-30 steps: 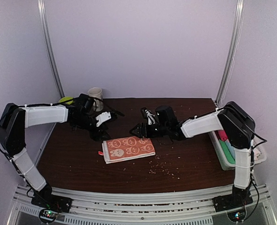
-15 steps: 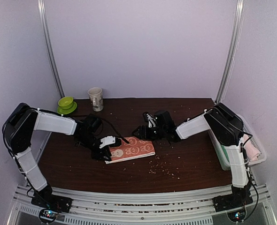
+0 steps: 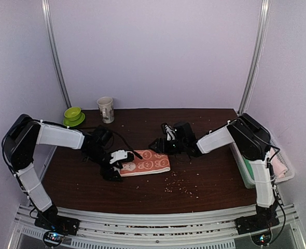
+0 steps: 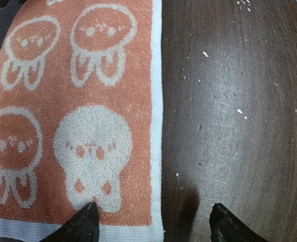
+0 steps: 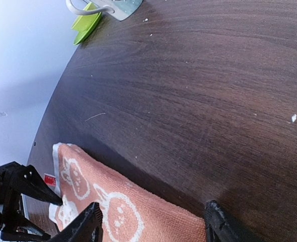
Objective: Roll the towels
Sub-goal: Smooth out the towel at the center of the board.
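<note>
1. Work surface. We see a dark wooden table with scattered pale crumbs near its front half. A mug and a green dish stand at the far left corner. A white basket sits off the right edge, holding rolled cloths.

2. Task item. The orange-peach bunny-print towel lies flat on the table between the two arms, left of centre. It is folded into a long strip with a white border along its edges.

3. Left gripper. We find it low over the left end of the towel. Its fingers stand wide apart. One fingertip is over the printed cloth near the white border, and the other is over bare wood just beside the towel's edge. Nothing is clamped between them.

4. Right gripper. We find it at the far long edge of the towel, towards its right end. Its fingers are spread wide, with the thick folded edge of the towel lying below and between them. We see no cloth pinched or lifted.
</note>
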